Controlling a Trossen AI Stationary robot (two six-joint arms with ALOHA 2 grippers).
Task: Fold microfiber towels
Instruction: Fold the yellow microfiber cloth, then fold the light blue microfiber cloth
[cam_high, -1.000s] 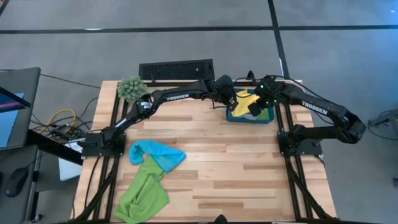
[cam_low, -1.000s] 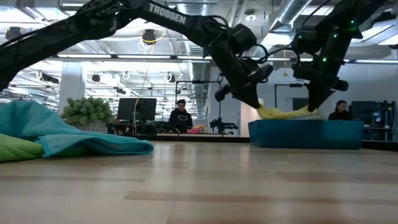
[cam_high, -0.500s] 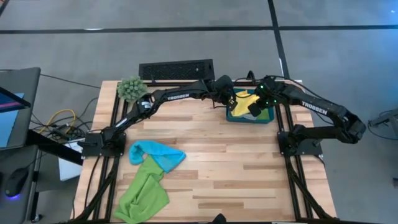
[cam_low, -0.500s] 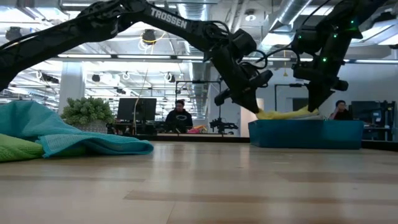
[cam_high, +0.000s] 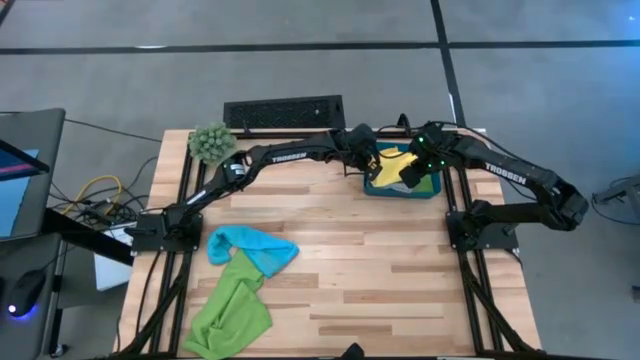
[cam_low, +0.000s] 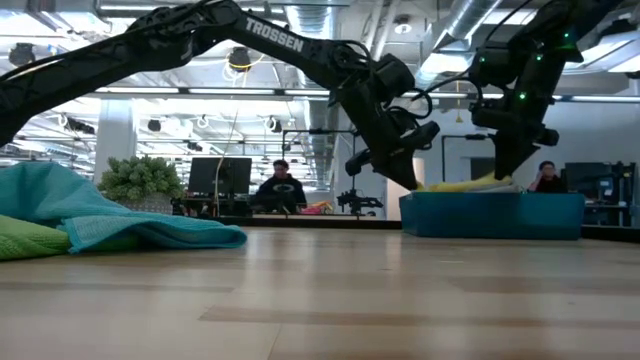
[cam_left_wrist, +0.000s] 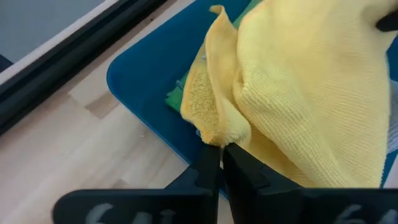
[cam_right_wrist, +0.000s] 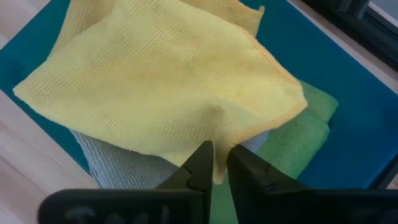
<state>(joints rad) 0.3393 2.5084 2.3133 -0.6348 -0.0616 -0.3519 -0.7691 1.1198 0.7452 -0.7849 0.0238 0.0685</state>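
High view: in the upper right of the frame a yellow towel lies draped over the pile in a teal bin at the far right part of the wooden table. The left gripper reaches across to the towel's left edge, while the right gripper hangs over its right side. At lower left a light blue towel lies crumpled, overlapping a lime green towel. A fuzzy green plant ball sits at the upper left corner, with a black keyboard just beyond the table's far edge. The floor around is grey concrete.

Low view: the yellow towel shows just above the bin's rim at right, with both grippers coming down onto it. Behind is an open office with monitors and two seated people.

Left wrist view: the left gripper is pinched onto a bunched corner of the yellow towel, its waffle-like weave plain to see; green cloth peeks beneath.

Right wrist view: the right gripper stands with its fingers a little apart at the towel's edge; whether they grip it I cannot tell. Folded grey towel and green towel lie underneath in the bin.
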